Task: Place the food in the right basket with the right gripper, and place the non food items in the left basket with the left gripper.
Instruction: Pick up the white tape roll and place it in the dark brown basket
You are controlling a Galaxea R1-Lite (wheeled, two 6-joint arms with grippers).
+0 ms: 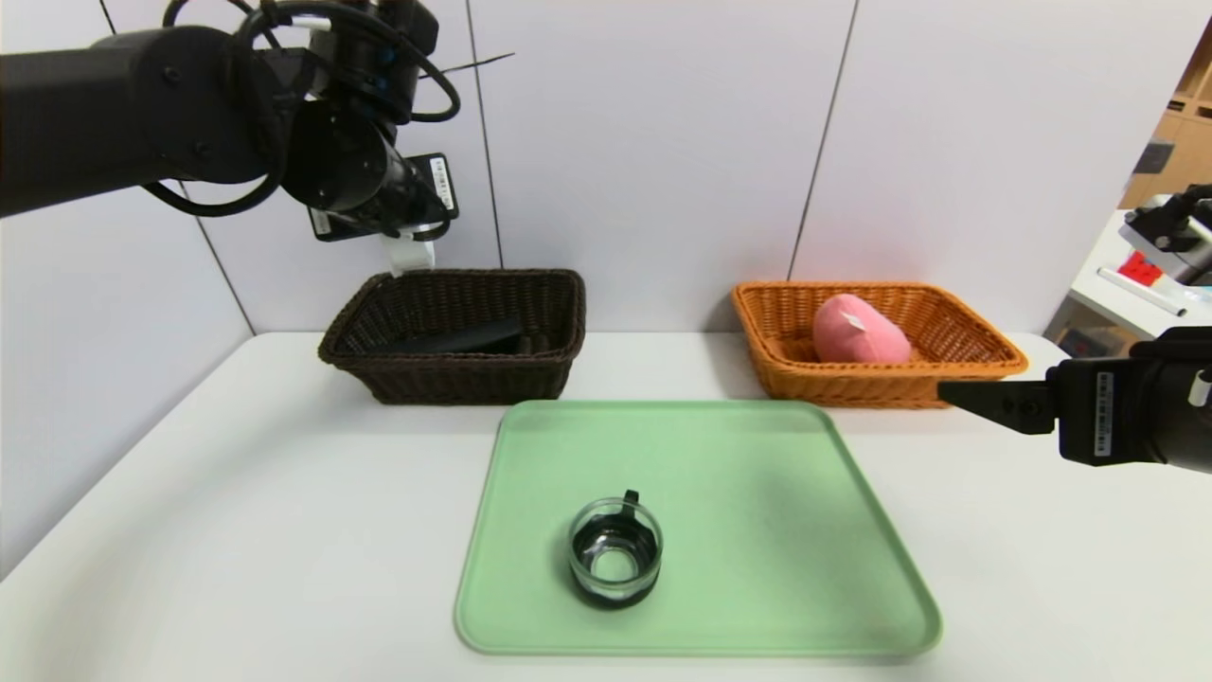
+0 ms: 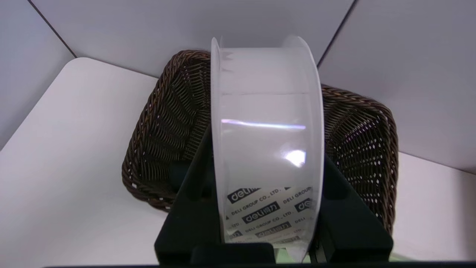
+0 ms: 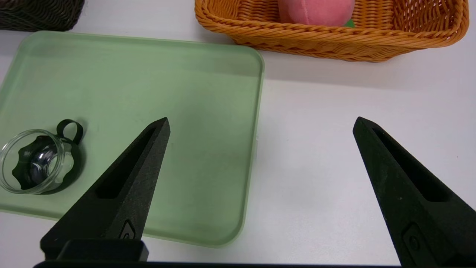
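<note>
Two baskets, one tray, one cup, one peach, one spool, one case.

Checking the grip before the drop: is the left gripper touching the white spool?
Touching. In the left wrist view the left gripper has a black finger pressed flat against each side of the white spool.

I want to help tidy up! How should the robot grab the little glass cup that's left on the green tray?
The glass cup stands upright, mouth up, alone on the green tray. Probably best to come from above with fingers across the round rim, avoiding the small black handle on its far side.
</note>
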